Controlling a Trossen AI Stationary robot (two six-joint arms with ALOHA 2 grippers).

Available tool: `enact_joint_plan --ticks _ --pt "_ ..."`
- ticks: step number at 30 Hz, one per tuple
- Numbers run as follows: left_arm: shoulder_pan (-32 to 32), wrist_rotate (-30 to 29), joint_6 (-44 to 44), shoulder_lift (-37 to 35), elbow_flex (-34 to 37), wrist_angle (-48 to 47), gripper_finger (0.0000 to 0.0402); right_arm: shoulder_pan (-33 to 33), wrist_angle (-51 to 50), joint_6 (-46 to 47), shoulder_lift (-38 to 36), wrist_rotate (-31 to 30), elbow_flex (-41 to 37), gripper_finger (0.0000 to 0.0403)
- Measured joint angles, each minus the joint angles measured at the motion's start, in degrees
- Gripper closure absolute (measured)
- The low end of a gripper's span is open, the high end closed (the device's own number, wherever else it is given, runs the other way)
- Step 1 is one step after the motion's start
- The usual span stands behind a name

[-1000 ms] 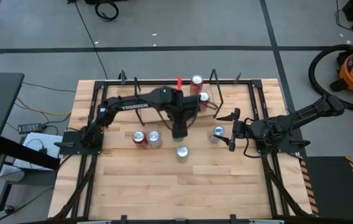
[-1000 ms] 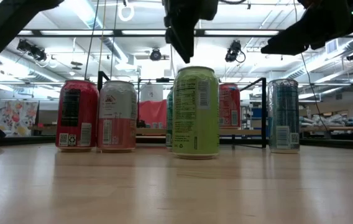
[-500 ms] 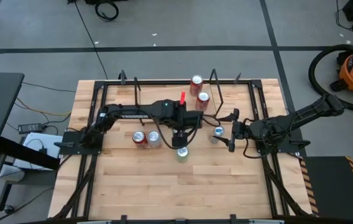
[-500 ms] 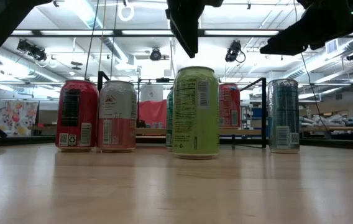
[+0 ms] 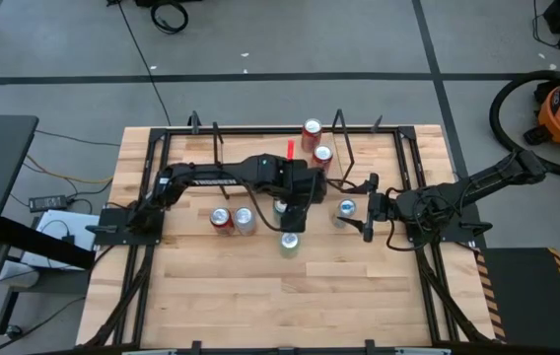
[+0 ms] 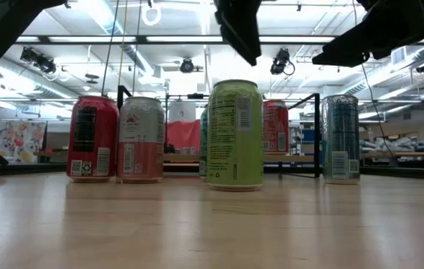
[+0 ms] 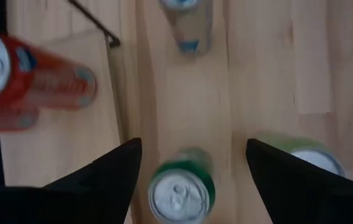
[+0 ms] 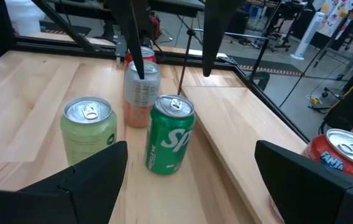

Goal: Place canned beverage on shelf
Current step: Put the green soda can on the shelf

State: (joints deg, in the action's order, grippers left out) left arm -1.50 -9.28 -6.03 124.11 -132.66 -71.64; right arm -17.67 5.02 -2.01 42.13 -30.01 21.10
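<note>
The step in hand looks like the pick: the left gripper (image 7: 193, 144) hangs above the green can (image 7: 179, 190), fingers spread wide and holding nothing. To do it well, it should first centre, since in the left wrist view the can sits nearer one finger than the other. Then it should drop straight down so both fingers pass the rim cleanly, and close low enough on the wall to hold the can upright. The pale green can (image 7: 306, 159) stands just beside the far finger, so a skewed descent would likely knock it. The lift should clear the neighbours before swinging to the shelf (image 8: 238, 134), which lies just beside the green can and already carries two red cans (image 5: 312, 130) at its right end, so the free stretch of plank is the safer target

The left arm reaches across the table from its base at the left edge, wrist turned down so the fingers point at the tabletop. In the low view they are well above the can tops. The right gripper (image 5: 366, 211) waits near the blue can (image 5: 346, 210), fingers open and empty, arm folded low at the right side
</note>
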Motion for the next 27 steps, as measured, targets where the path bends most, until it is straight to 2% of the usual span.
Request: enact_joint_plan --ticks 5,12,24,27 --pt "-1.1 0.0 -3.2 0.0 0.0 1.9 0.0107 0.0 0.0 0.8 0.0 0.0 -0.4 0.0039" --pt "-0.9 -0.1 -4.1 0.0 0.0 1.6 0.0137 0.0 5.3 1.0 0.0 0.1 -2.8 0.0039" --pt "-1.0 -0.1 -5.1 0.0 0.0 3.2 0.0177 -1.3 4.7 2.3 0.0 0.1 -3.0 0.0039" --pt "-1.3 -1.0 -5.9 -0.4 3.5 7.2 0.0186 -1.7 4.6 2.2 0.0 -0.3 -3.0 0.0039"
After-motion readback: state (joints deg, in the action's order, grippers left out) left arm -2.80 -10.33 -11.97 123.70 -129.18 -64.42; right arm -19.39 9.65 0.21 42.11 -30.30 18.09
